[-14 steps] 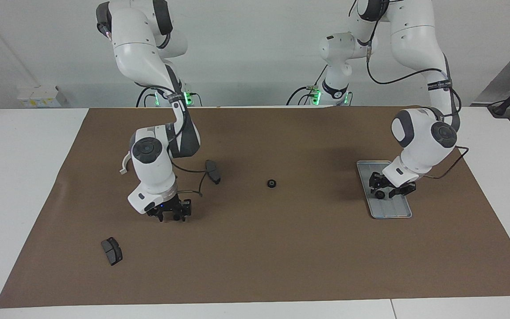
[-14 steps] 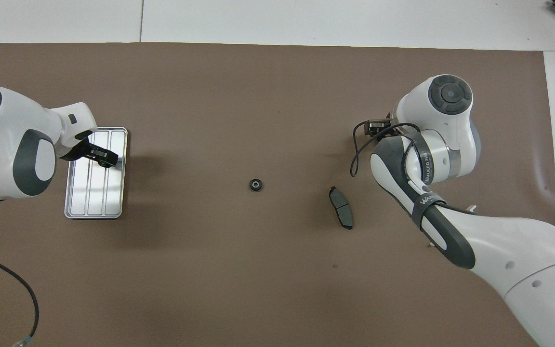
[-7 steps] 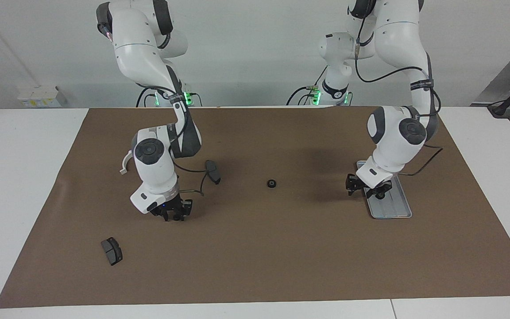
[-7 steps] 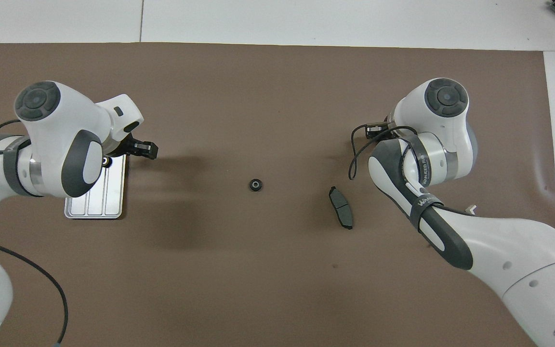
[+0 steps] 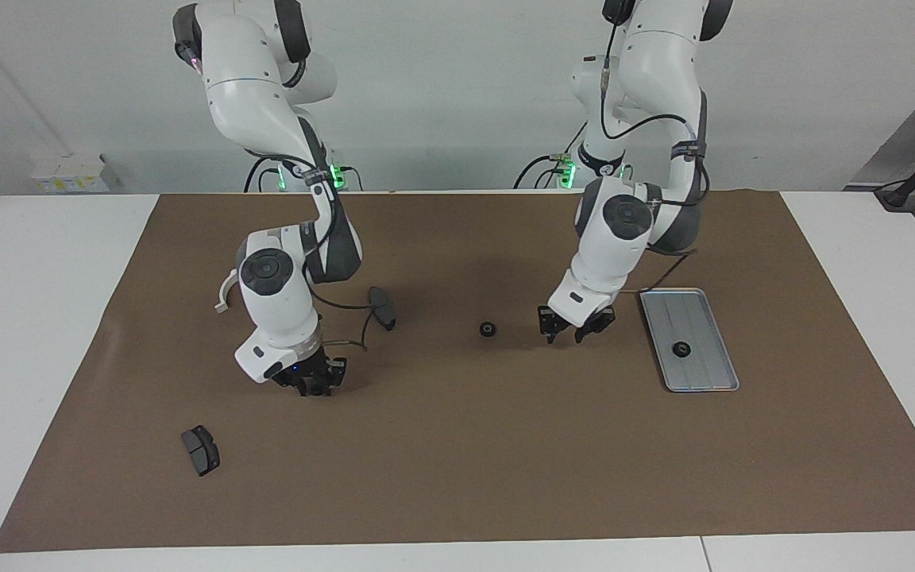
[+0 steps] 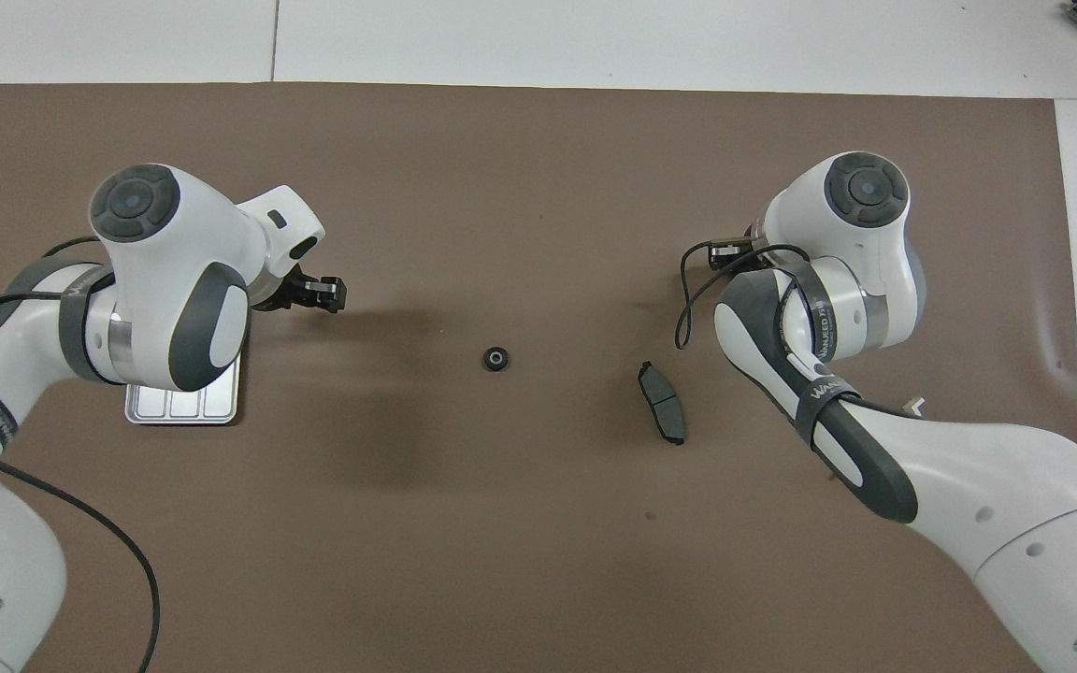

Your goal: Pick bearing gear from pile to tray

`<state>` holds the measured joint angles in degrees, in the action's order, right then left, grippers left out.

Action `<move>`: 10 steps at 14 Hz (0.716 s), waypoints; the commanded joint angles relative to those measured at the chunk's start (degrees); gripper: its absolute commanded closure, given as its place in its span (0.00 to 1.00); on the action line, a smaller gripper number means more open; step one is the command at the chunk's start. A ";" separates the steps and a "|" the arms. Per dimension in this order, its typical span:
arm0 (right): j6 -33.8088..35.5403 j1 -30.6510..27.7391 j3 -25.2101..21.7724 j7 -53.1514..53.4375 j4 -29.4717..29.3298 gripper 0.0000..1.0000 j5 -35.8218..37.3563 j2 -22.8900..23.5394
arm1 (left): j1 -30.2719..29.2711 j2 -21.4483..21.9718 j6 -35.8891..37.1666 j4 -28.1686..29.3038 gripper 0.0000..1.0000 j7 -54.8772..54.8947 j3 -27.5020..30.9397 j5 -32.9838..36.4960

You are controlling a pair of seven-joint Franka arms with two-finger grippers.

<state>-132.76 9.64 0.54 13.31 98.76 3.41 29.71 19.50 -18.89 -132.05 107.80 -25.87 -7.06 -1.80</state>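
A small black bearing gear [image 5: 488,328] lies on the brown mat near the middle; it also shows in the overhead view [image 6: 496,358]. A second gear [image 5: 680,348] lies in the silver tray [image 5: 704,377] toward the left arm's end. In the overhead view only a corner of the tray [image 6: 183,409] shows under the left arm. My left gripper [image 5: 567,332] is open and empty, low over the mat between the tray and the loose gear; it also shows in the overhead view [image 6: 319,293]. My right gripper [image 5: 313,385] hangs low over the mat toward the right arm's end.
One dark brake pad [image 5: 382,307] [image 6: 662,416] lies beside the right arm. Another brake pad [image 5: 201,450] lies farther from the robots. A white half-ring bracket [image 5: 223,292] pokes out by the right arm's wrist. The brown mat [image 5: 457,477] covers the table.
My left gripper moved off the tray toward the middle of the mat, leaving a gear in the tray. My right gripper barely shifted.
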 commanded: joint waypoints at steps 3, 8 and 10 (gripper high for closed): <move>-0.57 -0.41 0.60 -0.83 1.18 0.69 -1.21 -1.23 | 6.59 -1.76 -7.43 -0.48 0.44 -9.02 0.91 -1.54; -0.22 -0.24 0.51 -0.48 1.26 0.95 -1.30 -2.20 | 10.46 -3.51 -7.17 -0.13 0.41 -9.02 0.91 -1.89; 0.48 -0.33 0.51 -0.48 1.26 1.00 -1.38 -3.60 | 11.96 -4.58 -6.30 -0.22 0.40 -9.02 1.00 -1.81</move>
<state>-132.85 9.67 0.61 13.31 98.73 3.31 28.76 29.47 -22.50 -138.63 107.82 -34.52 -7.09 -2.81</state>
